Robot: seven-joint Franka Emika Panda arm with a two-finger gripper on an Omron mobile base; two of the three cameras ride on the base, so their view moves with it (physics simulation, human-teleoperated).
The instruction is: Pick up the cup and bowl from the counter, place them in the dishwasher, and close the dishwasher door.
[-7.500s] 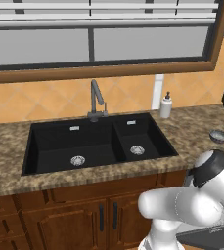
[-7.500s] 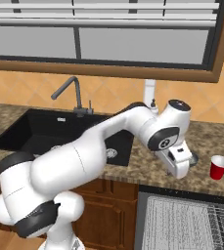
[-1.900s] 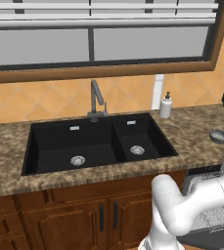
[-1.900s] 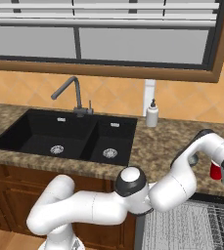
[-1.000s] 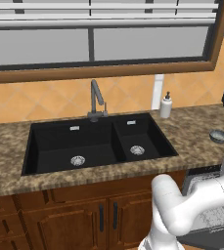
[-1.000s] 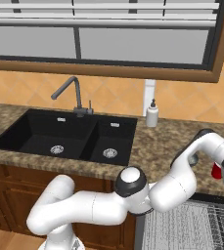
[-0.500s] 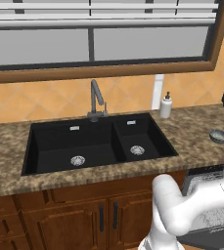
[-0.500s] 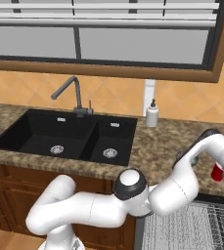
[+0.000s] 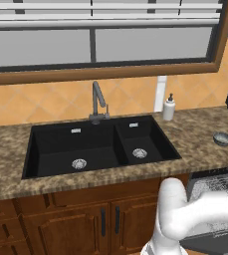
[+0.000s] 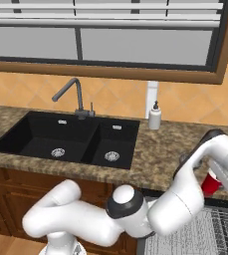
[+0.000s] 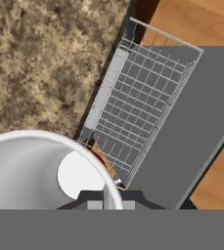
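You are holding the cup (image 10: 211, 184) clamped in the gripper (image 10: 224, 182); be lowering it upright onto the dishwasher (image 11: 138, 122) rack at 2 o'clock.

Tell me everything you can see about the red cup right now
The cup is small, red and tapered, with a white rim and white inside, plastic by the look of it. In the right base view it sits at the end effector, by the front edge of the counter, next to the open dishwasher. The hand view looks straight down into it, with the wire rack beyond and below. The fingers clamp it.
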